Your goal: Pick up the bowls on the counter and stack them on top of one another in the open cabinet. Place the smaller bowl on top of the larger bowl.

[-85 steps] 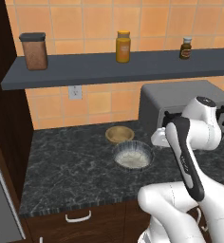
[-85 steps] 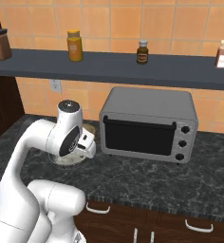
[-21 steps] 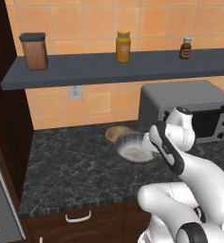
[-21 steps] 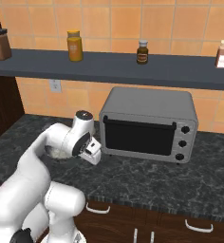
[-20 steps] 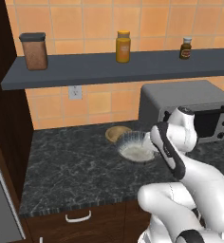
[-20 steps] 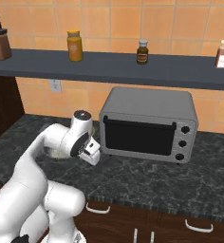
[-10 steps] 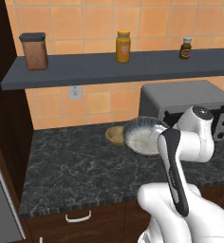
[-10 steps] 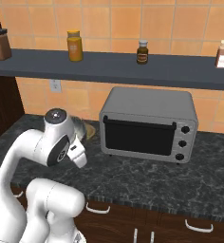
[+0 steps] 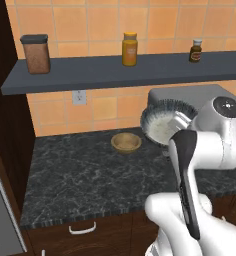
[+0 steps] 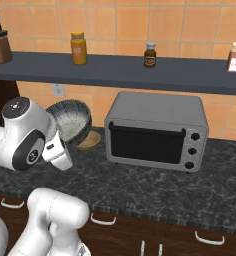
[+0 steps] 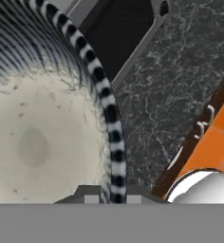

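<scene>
My gripper point(image 11: 111, 194) is shut on the rim of the larger bowl point(image 9: 162, 121), which hangs in the air above the counter point(image 9: 80, 172), tipped on its side. Its whitish speckled inside point(image 11: 38, 142) and dark striped rim face the hand camera. From the right, the larger bowl point(image 10: 70, 119) hangs just right of my wrist, a little below the open cabinet shelf point(image 10: 140, 72). The smaller tan bowl point(image 9: 126, 142) rests on the counter near the wall, left of the lifted bowl; the grey bowl partly hides the smaller bowl point(image 10: 92, 140). The shelf point(image 9: 115, 72) spans the orange wall.
A grey toaster oven point(image 10: 155, 132) stands on the counter right of the bowls. On the shelf are a brown canister point(image 9: 36, 53), an orange jar point(image 9: 130, 49), a small dark bottle point(image 9: 195, 50) and a pale bottle point(image 10: 233, 56), with gaps between them.
The larger bowl has left the counter: the arm raised it from beside the tan bowl and tipped it on its side. The tan bowl has not moved.
</scene>
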You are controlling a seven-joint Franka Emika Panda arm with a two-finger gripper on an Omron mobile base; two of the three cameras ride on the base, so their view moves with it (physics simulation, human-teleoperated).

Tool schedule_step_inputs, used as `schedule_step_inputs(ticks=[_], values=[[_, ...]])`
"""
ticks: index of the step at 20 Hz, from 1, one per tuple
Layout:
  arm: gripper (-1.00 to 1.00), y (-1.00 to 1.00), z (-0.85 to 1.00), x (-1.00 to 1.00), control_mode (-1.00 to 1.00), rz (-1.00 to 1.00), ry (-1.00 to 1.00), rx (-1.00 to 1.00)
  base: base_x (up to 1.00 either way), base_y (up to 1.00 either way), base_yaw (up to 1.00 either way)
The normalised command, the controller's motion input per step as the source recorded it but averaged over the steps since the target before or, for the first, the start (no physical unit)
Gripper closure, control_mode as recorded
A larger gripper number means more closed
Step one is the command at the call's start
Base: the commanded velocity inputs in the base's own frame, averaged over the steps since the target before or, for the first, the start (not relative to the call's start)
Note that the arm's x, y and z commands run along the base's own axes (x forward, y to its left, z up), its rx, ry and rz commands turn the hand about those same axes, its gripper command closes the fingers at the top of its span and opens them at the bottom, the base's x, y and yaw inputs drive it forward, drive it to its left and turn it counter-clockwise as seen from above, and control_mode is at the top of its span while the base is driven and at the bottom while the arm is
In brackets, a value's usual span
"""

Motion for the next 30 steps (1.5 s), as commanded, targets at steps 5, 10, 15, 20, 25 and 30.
schedule_step_inputs(ticks=[5,10,15,20,25,30], values=[[1.00,-0.22,1.00,-0.43,-1.00,-0.21,-0.13,0.02,0.00,0.00,0.00],[1.00,-0.21,1.00,-0.28,-1.00,-0.12,-0.33,0.03,0.00,0.00,0.00],[1.00,-0.12,1.00,0.05,-1.00,0.00,-0.08,0.04,0.00,0.00,0.00],[1.00,-0.18,0.75,0.53,-1.00,0.00,-0.02,0.09,0.00,0.00,0.00],[1.00,-0.03,0.09,0.94,-1.00,0.00,0.01,0.12,0.00,0.00,0.00],[1.00,0.00,0.00,0.76,-1.00,0.01,0.00,0.05,0.00,0.00,0.00]])
